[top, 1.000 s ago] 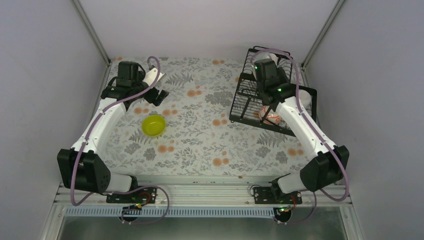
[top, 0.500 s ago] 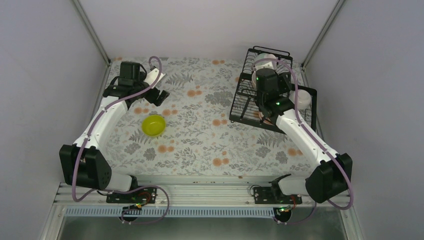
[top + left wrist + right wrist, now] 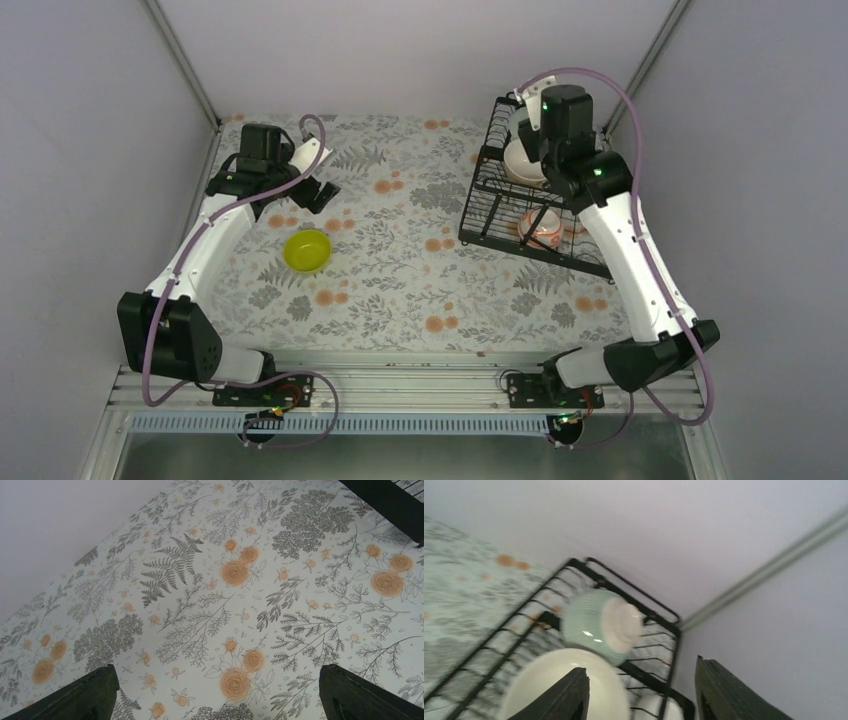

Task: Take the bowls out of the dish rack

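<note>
1. Since the earlier frame, the right arm has risen higher above the far part of the dish rack (image 3: pixel 487 205). The left arm has hardly shifted.
2. Left gripper (image 3: pixel 216 670): its jaws are spread wide with nothing between them, only the floral tablecloth (image 3: pixel 200 580) below.
3. The lime-yellow bowl (image 3: pixel 307 250) sits upright on the cloth, mouth up, a little behind those jaws on the arm-base side.
4. The rack's long axis runs from the far wall toward the near edge, slightly skewed.
5. Right gripper (image 3: pixel 640 669): its jaws are released and empty.
6. Just ahead of them, the mint-green bowl (image 3: pixel 594 625) lies tipped on the upper tier, with its foot ring pointing back at the jaws and its mouth facing away.
7. A white bowl (image 3: pixel 569 685) leans just beneath it, beside the wrist view's left finger; motion blur hides its facing.
8. The red-orange patterned bowl (image 3: pixel 540 225) rests in the lower tray, behind the right jaws.
</note>
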You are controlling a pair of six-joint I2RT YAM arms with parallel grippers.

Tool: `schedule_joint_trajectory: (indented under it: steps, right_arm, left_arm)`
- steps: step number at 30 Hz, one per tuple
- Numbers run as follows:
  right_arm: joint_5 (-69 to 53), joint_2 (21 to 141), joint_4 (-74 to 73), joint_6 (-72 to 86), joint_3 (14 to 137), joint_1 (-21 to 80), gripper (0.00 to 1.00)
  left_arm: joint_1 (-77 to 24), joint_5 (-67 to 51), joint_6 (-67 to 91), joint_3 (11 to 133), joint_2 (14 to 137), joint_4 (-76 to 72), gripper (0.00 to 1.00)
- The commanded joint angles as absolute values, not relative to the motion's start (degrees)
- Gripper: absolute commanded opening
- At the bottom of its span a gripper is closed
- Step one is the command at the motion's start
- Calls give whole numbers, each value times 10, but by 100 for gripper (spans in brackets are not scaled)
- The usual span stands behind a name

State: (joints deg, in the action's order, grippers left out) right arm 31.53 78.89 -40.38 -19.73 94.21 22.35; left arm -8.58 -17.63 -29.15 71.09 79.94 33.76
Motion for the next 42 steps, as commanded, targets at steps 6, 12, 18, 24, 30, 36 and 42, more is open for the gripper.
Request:
schedule_joint_trajectory:
  steps: [6, 12, 18, 24, 30, 36, 42]
  right_arm:
    - [82, 876, -610, -211, 1047, 196, 29]
    - [26, 921, -653, -222, 1105, 156, 30]
    - [-92, 976, -735, -258, 1174, 123, 36]
    - [-86, 971, -736, -281, 1122, 123, 48]
    - [-47, 970, -719, -265, 1100, 123, 48]
    - [-11, 974, -715, -275, 1071, 123, 36]
    - [13, 981, -712, -288, 1058, 125, 28]
  left_arm:
    - [-98, -192, -322, 743, 782, 386, 100]
    - [-98, -185, -336, 733, 771, 395, 100]
    - [-100, -190, -344, 732, 775, 408, 100]
    - [-100, -191, -347, 728, 777, 408, 100]
    - [-100, -179, -342, 721, 777, 395, 100]
    - [-99, -166, -341, 720, 774, 389, 100]
    - [-100, -166, -339, 719, 774, 387, 100]
